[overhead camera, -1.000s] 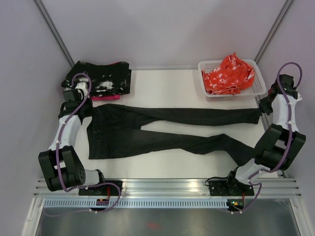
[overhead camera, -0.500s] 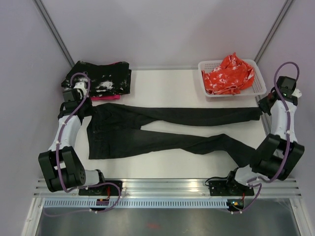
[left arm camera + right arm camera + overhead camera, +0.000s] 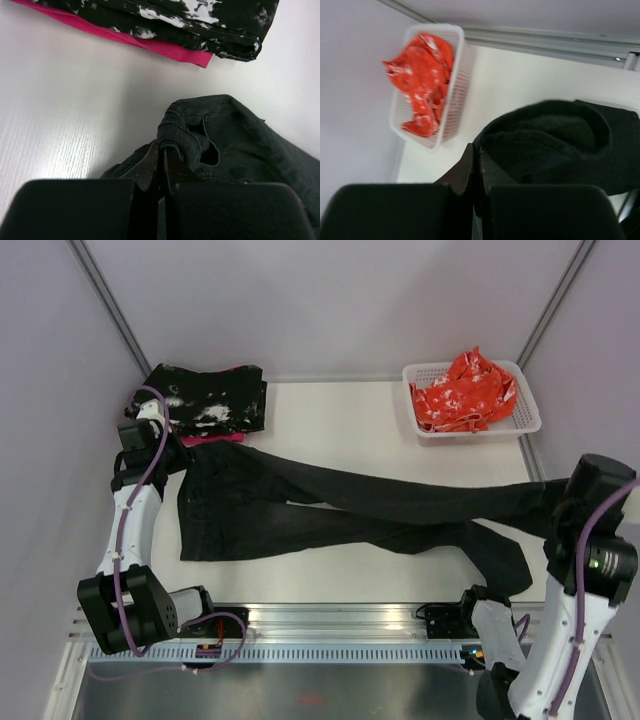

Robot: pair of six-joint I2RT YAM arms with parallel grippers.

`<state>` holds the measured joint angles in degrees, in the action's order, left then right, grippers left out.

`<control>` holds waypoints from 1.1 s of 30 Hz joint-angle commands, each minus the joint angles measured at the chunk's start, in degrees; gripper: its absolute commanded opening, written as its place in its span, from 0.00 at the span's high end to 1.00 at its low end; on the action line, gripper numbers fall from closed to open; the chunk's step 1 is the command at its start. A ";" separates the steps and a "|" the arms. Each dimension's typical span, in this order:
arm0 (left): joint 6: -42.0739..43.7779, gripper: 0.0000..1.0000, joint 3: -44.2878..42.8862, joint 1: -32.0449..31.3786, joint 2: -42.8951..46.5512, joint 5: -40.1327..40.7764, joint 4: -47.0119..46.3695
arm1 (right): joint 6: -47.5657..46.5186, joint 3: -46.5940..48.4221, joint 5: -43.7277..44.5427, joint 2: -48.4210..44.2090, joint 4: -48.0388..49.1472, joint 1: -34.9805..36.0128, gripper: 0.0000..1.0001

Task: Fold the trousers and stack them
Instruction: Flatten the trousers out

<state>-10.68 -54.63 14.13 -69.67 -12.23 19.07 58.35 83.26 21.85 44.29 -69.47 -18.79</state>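
The plain black trousers [image 3: 300,515] lie across the table, waist at the left and legs running right. My left gripper [image 3: 178,447] is shut on the far corner of the waistband; in the left wrist view its fingertips [image 3: 161,148] pinch a bunched fold of the trousers [image 3: 240,145]. My right gripper [image 3: 556,505] is shut on the hem of the far leg, held off the table at the right edge. That leg now slants over the near leg. In the right wrist view the black cloth [image 3: 560,145] hangs from the gripper [image 3: 476,152].
A folded stack of black cloth speckled white [image 3: 215,400] on a pink cloth [image 3: 165,47] sits at the back left, close to my left gripper. A white basket [image 3: 530,415] holding orange-red cloth [image 3: 465,390] stands at the back right.
My right arm has risen, lifting the far leg's hem higher above the table. My left gripper has shifted slightly, still holding the waistband.
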 commanded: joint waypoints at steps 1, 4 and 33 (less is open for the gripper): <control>-4.88 0.98 0.31 0.20 -0.47 -1.40 -2.98 | 1.09 -4.43 1.72 17.23 -1.28 2.61 1.00; -4.62 0.98 3.38 0.20 0.06 0.54 -4.13 | -3.04 -2.85 3.63 31.49 1.34 2.61 1.00; 2.24 0.98 -6.54 -0.07 -16.90 1.06 -1.23 | -21.08 -7.41 -0.32 54.94 44.24 -4.42 1.00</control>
<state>-11.18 -57.21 14.06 -85.21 -11.14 16.99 35.99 75.16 21.15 99.31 -31.00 -23.09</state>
